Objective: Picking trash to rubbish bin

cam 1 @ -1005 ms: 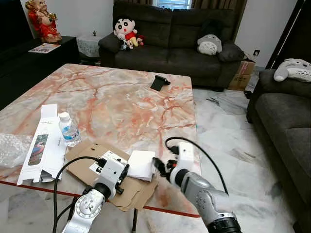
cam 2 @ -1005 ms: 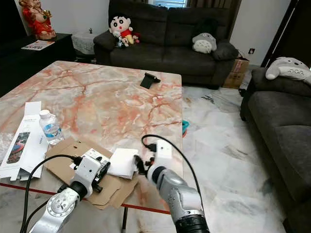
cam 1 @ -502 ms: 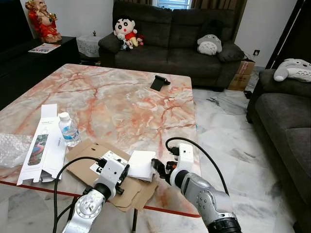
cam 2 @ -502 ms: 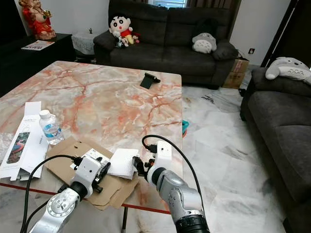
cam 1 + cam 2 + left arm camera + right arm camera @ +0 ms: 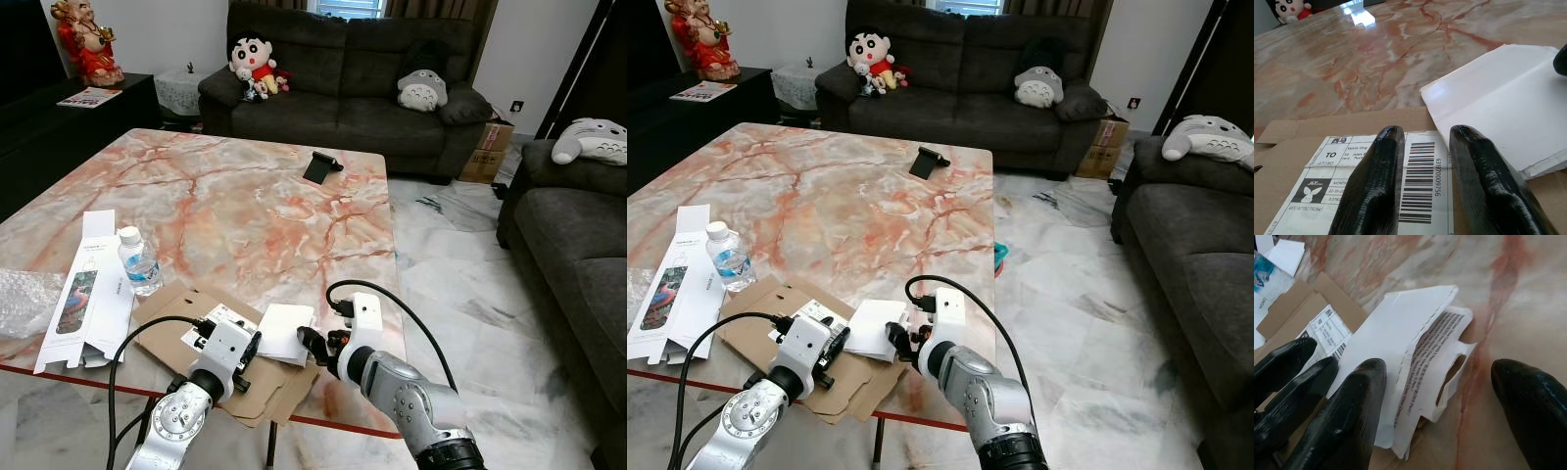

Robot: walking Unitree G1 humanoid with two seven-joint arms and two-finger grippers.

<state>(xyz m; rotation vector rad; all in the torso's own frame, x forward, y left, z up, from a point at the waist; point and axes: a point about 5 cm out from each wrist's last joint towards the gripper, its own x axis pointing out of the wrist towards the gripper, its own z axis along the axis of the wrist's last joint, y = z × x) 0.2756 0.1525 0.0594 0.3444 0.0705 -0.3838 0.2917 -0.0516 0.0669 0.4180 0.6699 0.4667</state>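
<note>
I see my right gripper (image 5: 1435, 396), jaws wide apart, at the white paper's (image 5: 1396, 338) edge, while my left gripper (image 5: 1422, 161), jaws slightly apart, hovers over the flattened cardboard (image 5: 1347, 132).

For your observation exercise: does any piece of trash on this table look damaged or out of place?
Yes. The white paper packet beside the flattened cardboard is torn open, with a ragged hole and a printed sheet showing inside. The right gripper is open over it. A plastic bottle stands among the litter.
</note>
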